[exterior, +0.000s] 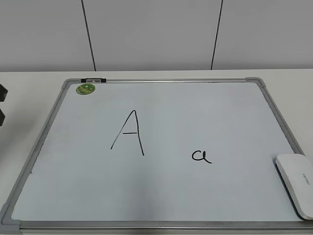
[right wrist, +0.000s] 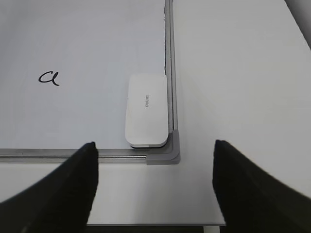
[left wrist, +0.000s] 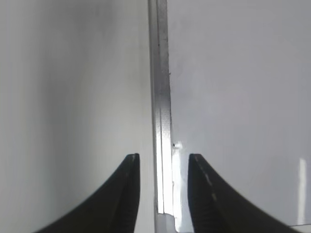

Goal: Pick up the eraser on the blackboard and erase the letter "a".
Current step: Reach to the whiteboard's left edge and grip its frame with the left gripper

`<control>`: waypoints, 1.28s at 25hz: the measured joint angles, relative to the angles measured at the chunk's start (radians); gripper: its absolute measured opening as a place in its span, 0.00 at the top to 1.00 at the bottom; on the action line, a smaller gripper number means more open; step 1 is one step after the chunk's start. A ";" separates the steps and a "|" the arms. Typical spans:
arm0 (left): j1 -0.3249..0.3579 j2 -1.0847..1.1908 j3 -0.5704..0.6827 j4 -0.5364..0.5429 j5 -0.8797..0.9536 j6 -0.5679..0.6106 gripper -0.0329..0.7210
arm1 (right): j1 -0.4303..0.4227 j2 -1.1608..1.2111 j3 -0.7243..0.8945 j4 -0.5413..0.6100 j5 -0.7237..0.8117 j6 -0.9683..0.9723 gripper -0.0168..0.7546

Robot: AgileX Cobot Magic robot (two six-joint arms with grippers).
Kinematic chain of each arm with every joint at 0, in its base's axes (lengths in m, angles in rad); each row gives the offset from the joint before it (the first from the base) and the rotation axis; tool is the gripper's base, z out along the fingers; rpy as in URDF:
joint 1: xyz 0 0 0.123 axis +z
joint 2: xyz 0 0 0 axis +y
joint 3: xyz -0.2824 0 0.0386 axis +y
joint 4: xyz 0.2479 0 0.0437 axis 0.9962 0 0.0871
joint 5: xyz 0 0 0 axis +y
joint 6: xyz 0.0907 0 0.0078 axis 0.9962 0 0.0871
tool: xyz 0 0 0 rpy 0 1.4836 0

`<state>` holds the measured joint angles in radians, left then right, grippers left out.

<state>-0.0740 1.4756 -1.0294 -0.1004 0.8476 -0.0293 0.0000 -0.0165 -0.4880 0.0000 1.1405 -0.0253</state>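
The blackboard (exterior: 161, 196) is a white board with a grey frame lying flat on the table. The small black letter "a" (exterior: 201, 156) is right of its middle, also in the right wrist view (right wrist: 49, 77). The white eraser (exterior: 296, 181) lies flat in the board's near right corner, against the frame (right wrist: 147, 109). My right gripper (right wrist: 155, 144) is open wide and empty, above the table just in front of that corner. My left gripper (left wrist: 163, 158) is open and empty, its fingers on either side of the board's left frame rail (left wrist: 159, 97).
A tall capital "A" (exterior: 128, 133) is written left of the small letter. A round green sticker (exterior: 85, 88) and a small clip (exterior: 93, 80) sit at the far left corner. Two dark parts (exterior: 2, 93) show at the left edge. The white table (right wrist: 233, 73) surrounds the board.
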 joint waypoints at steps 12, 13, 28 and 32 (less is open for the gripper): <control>0.000 0.257 -0.244 -0.005 0.098 -0.002 0.64 | 0.000 0.000 0.000 0.000 0.000 0.000 0.27; 0.000 0.266 -0.248 0.002 0.099 -0.002 0.63 | 0.000 0.000 0.000 0.000 0.000 0.000 0.27; 0.000 0.437 -0.282 0.094 0.087 -0.002 0.63 | 0.000 0.000 0.000 0.000 0.000 0.000 0.27; 0.000 0.490 -0.334 0.074 0.088 -0.002 0.64 | 0.000 0.000 0.000 0.000 0.000 0.000 0.27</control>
<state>-0.0740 1.9660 -1.3629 -0.0266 0.9359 -0.0311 0.0000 -0.0165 -0.4880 0.0000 1.1405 -0.0253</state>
